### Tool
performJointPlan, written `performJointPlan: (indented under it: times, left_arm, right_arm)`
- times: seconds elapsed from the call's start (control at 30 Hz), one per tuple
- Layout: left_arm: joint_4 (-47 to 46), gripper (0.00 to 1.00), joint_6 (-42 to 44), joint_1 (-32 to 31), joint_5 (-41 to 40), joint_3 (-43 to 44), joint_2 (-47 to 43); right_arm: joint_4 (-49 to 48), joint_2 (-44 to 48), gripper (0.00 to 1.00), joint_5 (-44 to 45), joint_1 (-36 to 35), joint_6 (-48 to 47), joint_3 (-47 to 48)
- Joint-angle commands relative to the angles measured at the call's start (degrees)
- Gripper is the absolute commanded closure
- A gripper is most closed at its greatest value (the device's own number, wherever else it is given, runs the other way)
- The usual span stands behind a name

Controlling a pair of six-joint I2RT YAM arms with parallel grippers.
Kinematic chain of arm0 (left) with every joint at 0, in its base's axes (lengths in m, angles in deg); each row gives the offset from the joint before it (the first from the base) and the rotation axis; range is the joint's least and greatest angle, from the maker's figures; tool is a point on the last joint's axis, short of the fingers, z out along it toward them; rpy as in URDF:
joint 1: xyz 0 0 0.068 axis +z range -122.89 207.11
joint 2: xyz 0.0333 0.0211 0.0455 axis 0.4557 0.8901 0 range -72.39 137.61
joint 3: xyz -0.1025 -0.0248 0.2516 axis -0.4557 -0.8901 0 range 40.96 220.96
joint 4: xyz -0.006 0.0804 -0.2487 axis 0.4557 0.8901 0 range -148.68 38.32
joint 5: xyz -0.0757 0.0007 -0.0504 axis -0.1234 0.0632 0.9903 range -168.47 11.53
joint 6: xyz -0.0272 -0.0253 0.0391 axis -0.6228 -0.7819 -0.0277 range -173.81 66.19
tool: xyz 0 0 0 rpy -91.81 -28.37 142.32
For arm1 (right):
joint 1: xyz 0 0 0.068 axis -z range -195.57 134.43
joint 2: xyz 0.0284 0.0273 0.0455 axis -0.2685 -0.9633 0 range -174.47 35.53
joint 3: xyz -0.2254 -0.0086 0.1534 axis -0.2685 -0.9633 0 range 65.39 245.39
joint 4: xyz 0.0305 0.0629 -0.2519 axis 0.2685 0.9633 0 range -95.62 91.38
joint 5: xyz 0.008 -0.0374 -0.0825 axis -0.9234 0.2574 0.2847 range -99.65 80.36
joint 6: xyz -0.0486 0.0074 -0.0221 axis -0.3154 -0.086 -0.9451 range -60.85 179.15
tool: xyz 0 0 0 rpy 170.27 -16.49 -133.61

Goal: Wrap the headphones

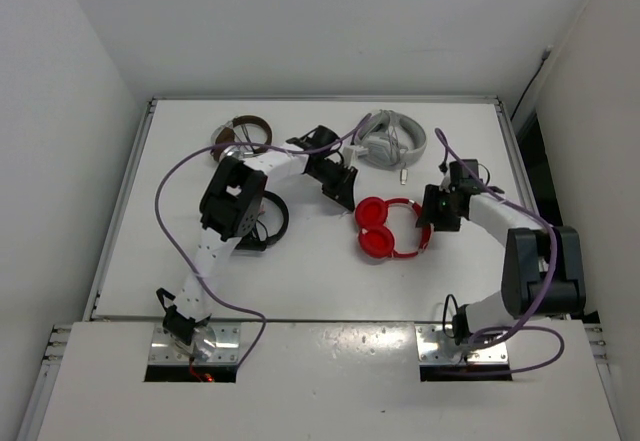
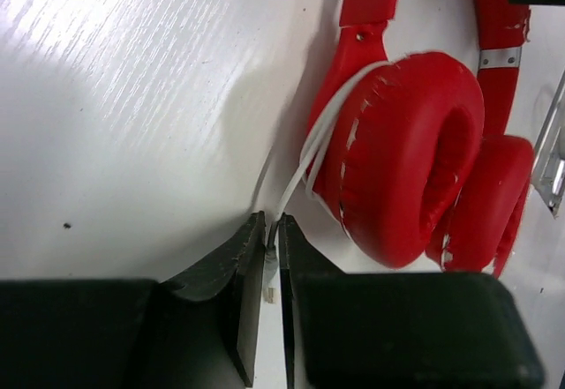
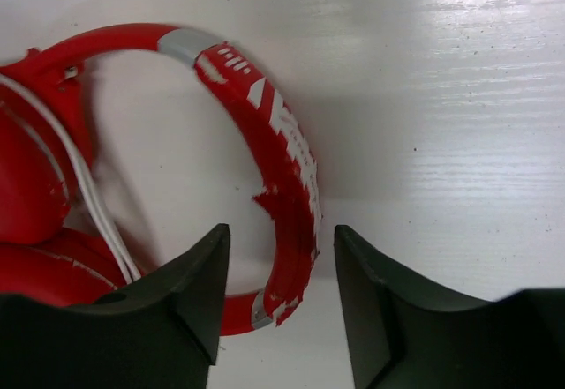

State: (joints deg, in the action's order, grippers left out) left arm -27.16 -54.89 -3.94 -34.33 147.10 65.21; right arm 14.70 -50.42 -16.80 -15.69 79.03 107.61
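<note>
The red headphones lie folded at the middle of the white table, earcups side by side and the thin white cable wound round them. My left gripper sits just left of them. Its jaws stand a narrow slit apart, with the cable's grey plug pinched between them. My right gripper is at the right side of the headphones. It is open, one finger on each side of the red headband and touching neither side. The cable shows at that view's left.
White-grey headphones lie at the back centre, with a small plug in front of them. Brown-banded headphones are at the back left. Black headphones lie under my left arm. A raised rim borders the table.
</note>
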Motion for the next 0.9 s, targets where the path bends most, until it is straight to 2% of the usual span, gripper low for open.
performJointPlan:
  times: [0.0,0.2,0.33,0.5,0.63,0.73,0.87]
  left_arm:
    - [2.6,0.81,2.4,0.9,-7.6,-2.1,-2.0]
    - [4.0,0.78,3.1,2.0,-7.0,-2.7,-2.5]
    - [4.8,0.78,4.5,2.0,-6.4,-7.0,-4.4]
    - [5.9,0.78,6.3,2.0,-5.1,-11.2,-5.6]
    - [5.9,0.78,8.3,1.4,-4.5,-14.0,-6.9]
    - [5.9,0.77,9.5,0.9,-3.9,-16.7,-8.3]
    - [5.9,0.75,11.6,0.3,-1.8,-19.6,-11.4]
  right_arm:
    - [0.3,3.2,0.48,-2.1,1.4,-1.2,1.6]
    - [1.6,7.0,0.46,-5.1,3.9,-2.2,1.6]
    - [2.3,9.9,0.44,-6.6,5.4,-2.7,3.2]
    - [2.9,12.4,0.36,-10.3,7.8,-3.3,4.9]
    - [4.1,13.6,0.24,-13.4,8.9,-3.9,5.9]
    - [4.1,14.3,0.20,-15.1,10.1,-4.4,5.9]
    - [4.6,17.6,0.19,-15.6,10.7,-4.4,5.9]
